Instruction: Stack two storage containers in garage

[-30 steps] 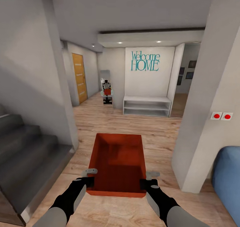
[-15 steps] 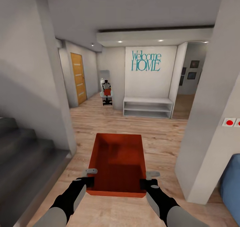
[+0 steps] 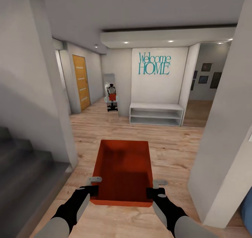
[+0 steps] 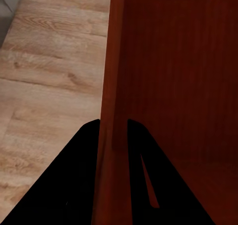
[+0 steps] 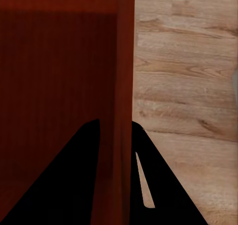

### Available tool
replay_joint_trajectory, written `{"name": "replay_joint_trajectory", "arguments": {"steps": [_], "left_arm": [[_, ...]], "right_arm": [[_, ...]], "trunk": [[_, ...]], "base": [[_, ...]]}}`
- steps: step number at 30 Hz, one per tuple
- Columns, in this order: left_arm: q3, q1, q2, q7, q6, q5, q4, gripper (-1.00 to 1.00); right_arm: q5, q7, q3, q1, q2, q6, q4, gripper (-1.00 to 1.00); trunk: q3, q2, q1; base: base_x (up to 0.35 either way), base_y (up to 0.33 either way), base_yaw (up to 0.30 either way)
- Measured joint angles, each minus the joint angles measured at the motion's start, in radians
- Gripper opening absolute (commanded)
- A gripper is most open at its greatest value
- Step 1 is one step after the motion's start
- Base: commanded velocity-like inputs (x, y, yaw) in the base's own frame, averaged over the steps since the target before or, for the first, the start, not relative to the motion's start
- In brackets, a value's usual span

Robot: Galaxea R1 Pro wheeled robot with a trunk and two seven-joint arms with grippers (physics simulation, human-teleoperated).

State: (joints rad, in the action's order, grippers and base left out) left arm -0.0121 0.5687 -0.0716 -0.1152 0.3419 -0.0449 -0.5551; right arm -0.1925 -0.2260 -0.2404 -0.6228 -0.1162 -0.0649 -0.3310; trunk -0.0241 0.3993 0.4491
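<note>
Orange-red container (image 3: 122,171) held by left end effector (image 3: 92,188), right end effector (image 3: 156,192).

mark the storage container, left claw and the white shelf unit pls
storage container (image 3: 122,171): head view, inside floor of the bin.
left claw (image 4: 113,136): left wrist view, between the fingertips, astride the bin wall.
white shelf unit (image 3: 156,106): head view, its top board.

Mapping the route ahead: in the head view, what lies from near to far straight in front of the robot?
Storage container held by both pincers → wood-plank floor → white shelf bench → "Welcome HOME" wall lettering.
</note>
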Motion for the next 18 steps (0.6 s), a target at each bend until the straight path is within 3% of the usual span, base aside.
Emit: {"name": "replay_joint_trajectory", "arguments": {"steps": [18], "left_arm": [[-0.001, 0.000, 0.000, 0.000, 0.000, 0.000, 0.000, -1.00]], "right_arm": [[-0.002, 0.000, -0.001, 0.000, 0.000, 0.002, 0.000, -1.00]], "trunk": [[0.000, 0.000, 0.000]], "base": [[0.323, 0.000, 0.000]]}}
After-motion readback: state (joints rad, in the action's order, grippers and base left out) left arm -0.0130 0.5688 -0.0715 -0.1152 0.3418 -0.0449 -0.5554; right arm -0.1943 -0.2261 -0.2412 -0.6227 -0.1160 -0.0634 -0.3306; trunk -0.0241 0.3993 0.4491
